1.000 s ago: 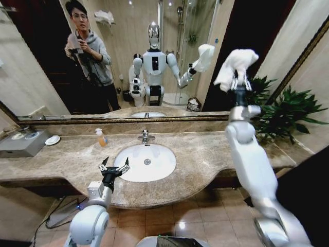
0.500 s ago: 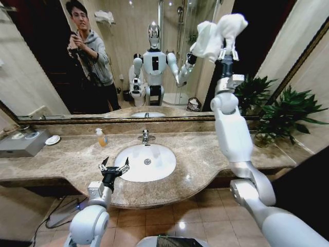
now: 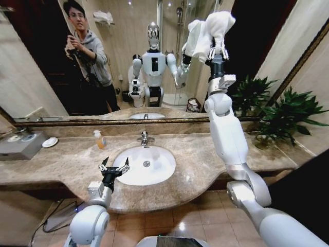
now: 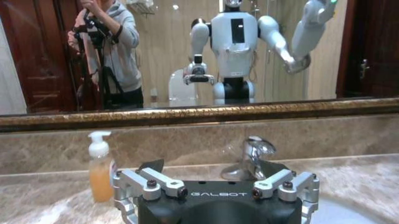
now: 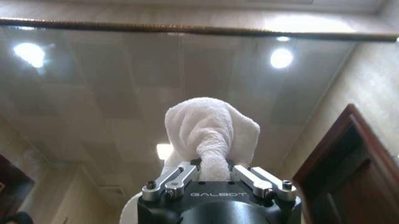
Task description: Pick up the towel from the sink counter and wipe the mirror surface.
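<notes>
Right gripper (image 3: 218, 53) is raised high at the end of an arm bent at the elbow, fingers clamped on the towel (image 3: 208, 30), and the right wrist view confirms it: both fingers pinch a twisted neck of white terry with the fluffy bulk bunched above them. The towel sits up against the upper part of the mirror (image 3: 46, 62), its own reflection right beside it, so the cloth looks to be at the glass or very near; whether it is truly pressing cannot be told. This is the wiping step, pickup done. The next move calls for keeping the cloth flat to the glass and sweeping across it without letting the metal fingers scrape, and without losing that narrow pinch. Down below, the counter (image 3: 205, 154) carries the basin (image 3: 145, 163), the tap (image 3: 144, 138) and a soap bottle (image 3: 98, 138) near the backsplash. Left gripper (image 3: 113, 168) hovers idle over the basin's left edge, fingers spread wide, holding nothing.
</notes>
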Robot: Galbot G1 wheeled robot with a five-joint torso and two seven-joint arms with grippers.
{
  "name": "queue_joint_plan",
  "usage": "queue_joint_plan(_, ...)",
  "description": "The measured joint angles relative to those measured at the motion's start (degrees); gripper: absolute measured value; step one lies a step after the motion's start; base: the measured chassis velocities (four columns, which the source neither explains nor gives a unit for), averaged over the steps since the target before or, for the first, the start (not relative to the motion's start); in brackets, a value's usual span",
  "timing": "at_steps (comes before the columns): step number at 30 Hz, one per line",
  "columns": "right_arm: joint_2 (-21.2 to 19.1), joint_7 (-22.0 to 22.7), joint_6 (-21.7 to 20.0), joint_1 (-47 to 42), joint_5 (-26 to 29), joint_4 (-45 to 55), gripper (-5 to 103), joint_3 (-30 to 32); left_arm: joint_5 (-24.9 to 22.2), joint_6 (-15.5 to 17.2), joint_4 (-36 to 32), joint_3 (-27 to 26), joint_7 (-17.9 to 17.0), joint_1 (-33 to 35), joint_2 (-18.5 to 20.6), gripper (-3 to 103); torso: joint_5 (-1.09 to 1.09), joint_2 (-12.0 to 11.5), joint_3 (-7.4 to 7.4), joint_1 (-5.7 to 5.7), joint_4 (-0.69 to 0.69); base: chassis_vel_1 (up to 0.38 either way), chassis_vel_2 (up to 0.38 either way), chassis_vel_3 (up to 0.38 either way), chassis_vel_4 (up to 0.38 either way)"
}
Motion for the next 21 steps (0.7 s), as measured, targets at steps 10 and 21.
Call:
queue_joint_plan(10,2.0,-0.8,1.4,-0.7,-1.0,3.1,14,0.4,0.0,0.0,0.0,0.0,0.0,0.0,0.0,100,-0.01,0.0,0.03,0.06,0.03,-0.12,0.145,0.089,-0.104)
queue_joint_plan(21,6.8,-4.2,4.2,0.1,-5.7,-2.5,14,-1.3,0.0,0.0,0.0,0.0,0.0,0.0,0.0,100,-0.02,0.0,0.0,-0.02,0.02,0.02,-0.026,-0.025,0.013)
